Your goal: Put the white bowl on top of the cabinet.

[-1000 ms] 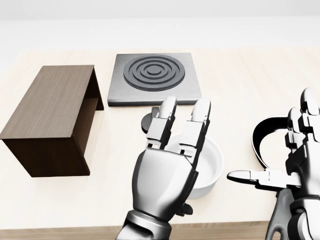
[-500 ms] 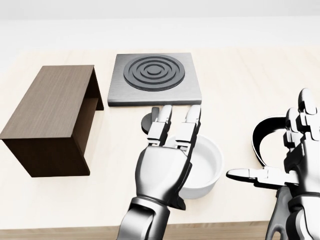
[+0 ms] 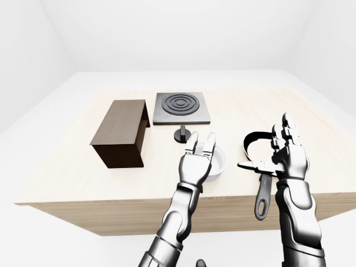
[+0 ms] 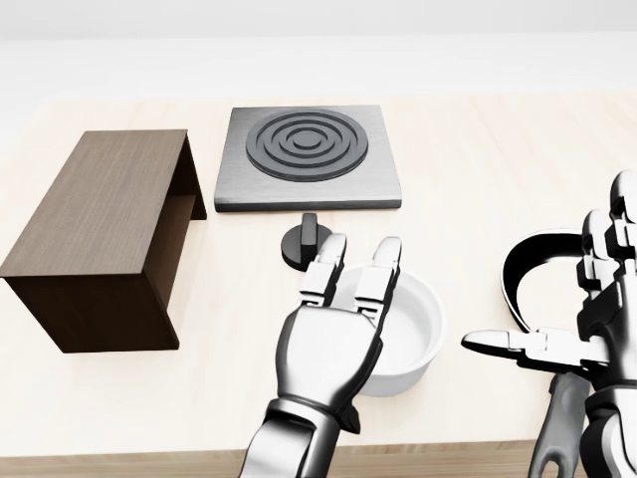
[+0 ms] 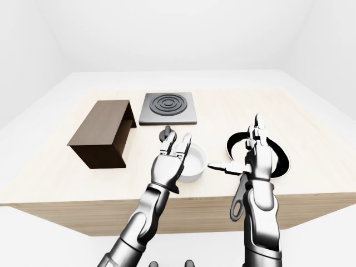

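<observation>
The white bowl (image 4: 413, 334) stands on the wooden table, low and middle in the head view. My left hand (image 4: 356, 277) is open, fingers stretched, its back to the camera, and it covers the bowl's left rim. I cannot tell whether it touches the bowl. The dark brown cabinet (image 4: 100, 234) stands at the left, its open side facing right, its top bare. My right hand (image 4: 577, 304) is open at the right edge, thumb pointing left, to the right of the bowl.
A black frying pan (image 4: 520, 274) lies under my right hand, its handle (image 4: 553, 438) reaching over the table's bottom edge. A grey hot plate (image 4: 307, 154) lies above the bowl, with a black knob (image 4: 306, 244) between them.
My left hand has drawn down and back toward the bowl, its fingertips now short of the knob. My right hand has shifted slightly right.
</observation>
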Tool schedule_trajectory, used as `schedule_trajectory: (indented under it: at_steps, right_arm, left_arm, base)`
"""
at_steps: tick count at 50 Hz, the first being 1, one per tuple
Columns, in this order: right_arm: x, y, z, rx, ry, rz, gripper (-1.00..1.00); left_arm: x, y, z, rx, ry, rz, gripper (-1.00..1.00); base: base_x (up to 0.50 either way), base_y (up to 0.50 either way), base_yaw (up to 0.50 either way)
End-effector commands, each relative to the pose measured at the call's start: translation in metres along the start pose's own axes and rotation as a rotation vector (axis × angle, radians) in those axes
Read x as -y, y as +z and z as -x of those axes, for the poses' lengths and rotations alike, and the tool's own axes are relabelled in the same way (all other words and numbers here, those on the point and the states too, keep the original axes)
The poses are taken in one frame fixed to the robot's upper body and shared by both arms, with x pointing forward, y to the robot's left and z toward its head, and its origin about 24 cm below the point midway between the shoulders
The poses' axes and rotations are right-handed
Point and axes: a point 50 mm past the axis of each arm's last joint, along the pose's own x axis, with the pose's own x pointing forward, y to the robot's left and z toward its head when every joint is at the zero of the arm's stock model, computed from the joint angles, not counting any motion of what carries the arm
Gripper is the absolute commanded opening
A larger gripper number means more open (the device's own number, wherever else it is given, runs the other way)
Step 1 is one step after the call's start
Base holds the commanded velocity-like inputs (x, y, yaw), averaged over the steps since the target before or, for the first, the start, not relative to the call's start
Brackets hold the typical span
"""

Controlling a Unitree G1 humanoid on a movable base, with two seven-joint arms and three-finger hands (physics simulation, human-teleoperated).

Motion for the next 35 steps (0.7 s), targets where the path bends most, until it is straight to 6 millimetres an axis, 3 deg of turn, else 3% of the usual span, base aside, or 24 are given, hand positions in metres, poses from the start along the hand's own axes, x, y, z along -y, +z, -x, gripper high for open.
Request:
schedule_trajectory:
  at_steps: [1,12,35]
  right_arm:
    - [-0.001,0.0,0.001,0.001,0.005,-0.002,1.0]
    - [-0.003,-0.003,0.0,-0.01,0.012,0.002,1.0]
    - [-0.004,-0.002,0.001,-0.008,0.017,0.003,1.0]
  left_arm:
    - [0.009,-0.006,-0.002,-0.01,-0.023,-0.04,1.0]
    - [0.018,-0.016,-0.013,-0.042,-0.053,-0.038,1.0]
    - [0.036,-0.021,-0.015,-0.061,-0.1,-0.033,1.0]
  base:
    - [0.0,0.0,0.0]
    - [0.0,0.0,0.0]
    - [0.0,0.0,0.0]
